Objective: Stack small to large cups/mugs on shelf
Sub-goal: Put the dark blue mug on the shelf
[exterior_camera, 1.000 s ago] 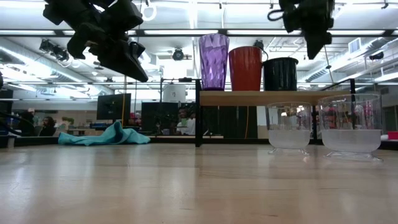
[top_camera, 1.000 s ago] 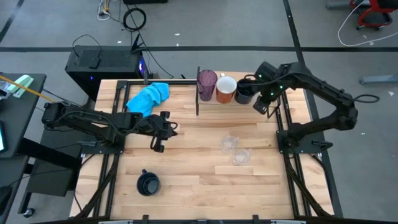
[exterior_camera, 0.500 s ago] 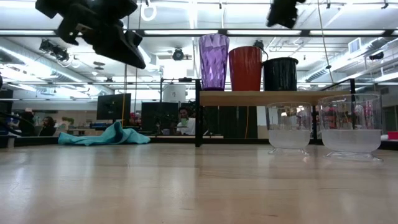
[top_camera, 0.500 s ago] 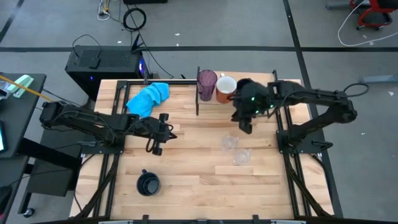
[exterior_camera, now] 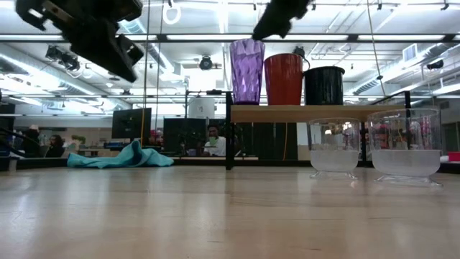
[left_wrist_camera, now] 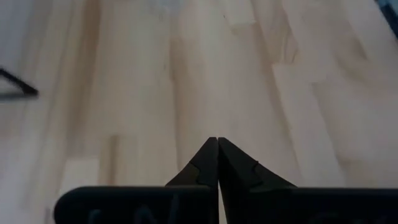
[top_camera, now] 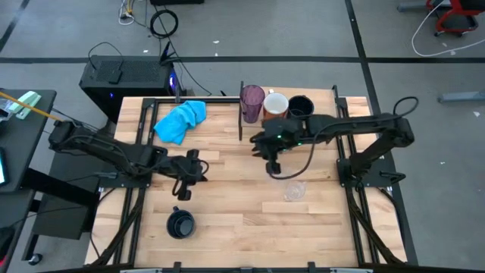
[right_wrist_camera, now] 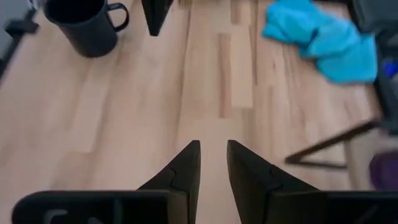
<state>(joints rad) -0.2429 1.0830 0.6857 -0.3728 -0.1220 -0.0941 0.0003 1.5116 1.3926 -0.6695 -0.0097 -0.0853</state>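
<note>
Shelf [top_camera: 311, 114] holds purple tumbler [top_camera: 251, 99], orange mug [top_camera: 274, 107], one black mug [top_camera: 300, 107]; 2nd black mug [top_camera: 180, 224] sits near the table's front, two clear cups [exterior_camera: 335, 148] on the table.

Left gripper [left_wrist_camera: 217, 163] pressed together, empty, above the table nr that mug; right gripper [right_wrist_camera: 213, 163] slightly spread, empty.

Risk: right arm's over the clear cups; dropping carelessly could tip them.

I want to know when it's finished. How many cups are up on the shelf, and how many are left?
Three are up on the shelf: the purple tumbler, the orange mug and a black mug. Nothing is in hand: the right gripper hangs empty over the middle of the table, and the left gripper is shut and empty. Left: two clear cups and another black mug on the table.
</note>
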